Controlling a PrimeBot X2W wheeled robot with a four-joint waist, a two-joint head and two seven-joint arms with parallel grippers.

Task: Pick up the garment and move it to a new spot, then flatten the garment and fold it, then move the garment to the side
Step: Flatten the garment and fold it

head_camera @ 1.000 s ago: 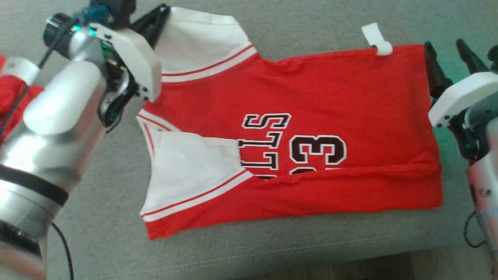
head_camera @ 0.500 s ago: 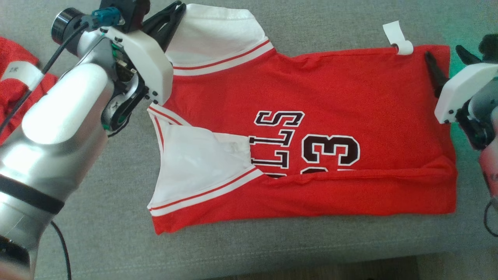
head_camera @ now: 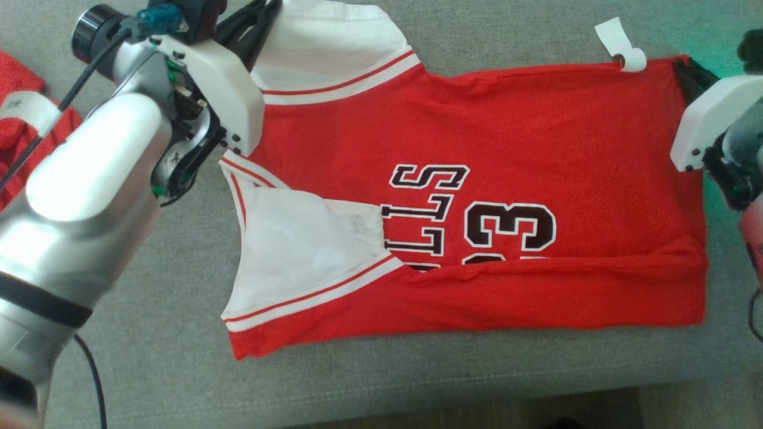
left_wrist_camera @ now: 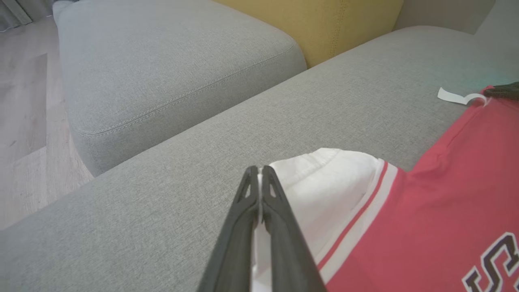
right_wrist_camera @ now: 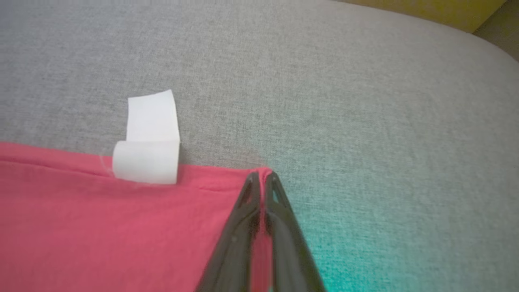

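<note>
A red jersey point(head_camera: 506, 137) with white shoulder panels and dark lettering lies sideways on the grey sofa seat point(head_camera: 149, 333). Its near long edge is folded over the lettering. My left gripper point(head_camera: 256, 24) is shut on the far white shoulder panel point(left_wrist_camera: 324, 178); in the left wrist view its fingertips point(left_wrist_camera: 259, 172) pinch the white cloth. My right gripper point(head_camera: 691, 71) is shut on the far red hem corner point(right_wrist_camera: 227, 178), its tips point(right_wrist_camera: 262, 178) closed over the cloth edge. A white tag point(right_wrist_camera: 148, 138) curls off the hem just beside it.
Another red garment point(head_camera: 18, 113) lies at the far left. A grey ottoman point(left_wrist_camera: 162, 61) and a yellow cushion point(left_wrist_camera: 324, 20) stand beyond the seat, with wooden floor point(left_wrist_camera: 24, 101) further off. The seat's front edge point(head_camera: 417, 393) runs close under the jersey.
My right gripper, open beside the hem a second ago, has moved in and shut on the far hem corner. The left gripper has kept its hold. The head camera shifted slightly.
</note>
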